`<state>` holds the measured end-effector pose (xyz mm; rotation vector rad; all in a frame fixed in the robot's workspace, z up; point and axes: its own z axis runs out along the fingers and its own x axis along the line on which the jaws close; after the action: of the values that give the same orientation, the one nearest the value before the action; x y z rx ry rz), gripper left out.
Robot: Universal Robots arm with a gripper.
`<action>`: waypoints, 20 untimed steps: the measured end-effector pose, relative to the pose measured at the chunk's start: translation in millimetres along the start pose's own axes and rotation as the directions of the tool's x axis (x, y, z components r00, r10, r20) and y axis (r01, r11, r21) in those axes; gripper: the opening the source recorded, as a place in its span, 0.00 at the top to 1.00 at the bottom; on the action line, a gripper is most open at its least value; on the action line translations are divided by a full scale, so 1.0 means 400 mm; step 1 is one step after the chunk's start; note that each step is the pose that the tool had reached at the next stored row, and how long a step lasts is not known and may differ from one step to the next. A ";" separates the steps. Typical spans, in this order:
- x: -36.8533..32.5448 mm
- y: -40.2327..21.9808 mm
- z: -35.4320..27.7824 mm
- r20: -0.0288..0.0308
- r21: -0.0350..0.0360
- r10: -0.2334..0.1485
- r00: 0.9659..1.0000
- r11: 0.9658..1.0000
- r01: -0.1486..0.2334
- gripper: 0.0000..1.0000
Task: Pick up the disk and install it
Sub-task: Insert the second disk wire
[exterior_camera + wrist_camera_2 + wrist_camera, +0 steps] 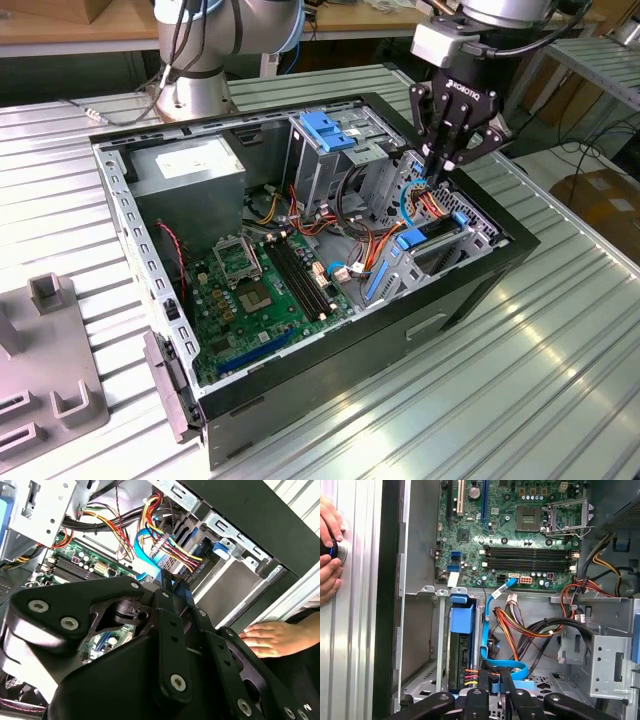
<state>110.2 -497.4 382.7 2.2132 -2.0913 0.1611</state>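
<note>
Gripper [447, 165] lowered to the top of the open computer case [480, 275], fingers drawn nearly together around cables.

We see the disk [461, 650] seated in its bay below; the case rests on a ribbed metal table [520, 400].

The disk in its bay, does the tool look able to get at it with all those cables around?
Probably yes. The tool hangs at the open top of the case, close to the bay, and the disk stands on edge with its blue rail bare. The blue cable and coloured wires run right beside it and might snag.
</note>
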 end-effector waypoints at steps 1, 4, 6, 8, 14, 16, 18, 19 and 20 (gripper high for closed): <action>-0.002 0.000 0.000 -0.005 0.000 0.000 1.000 1.000 0.000 0.76; -0.004 0.002 0.000 -0.040 -0.002 -0.001 0.999 1.000 0.001 0.76; -0.009 0.002 0.001 -0.085 -0.005 -0.001 0.996 1.000 0.001 0.76; -0.016 0.002 0.003 -0.103 -0.006 -0.002 0.995 1.000 0.001 0.76; -0.029 0.001 0.019 -0.114 -0.006 -0.002 0.993 1.000 0.001 0.76; -0.030 0.001 0.020 -0.116 -0.006 -0.002 0.993 1.000 0.001 0.84; -0.030 0.001 0.020 -0.116 -0.006 -0.002 0.993 1.000 0.001 0.84; -0.030 0.001 0.020 -0.116 -0.006 -0.002 0.993 1.000 0.001 0.84; -0.029 0.001 0.021 -0.116 -0.006 -0.002 0.993 1.000 0.001 0.84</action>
<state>109.2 -487.2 372.9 2.1469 -2.0271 0.2755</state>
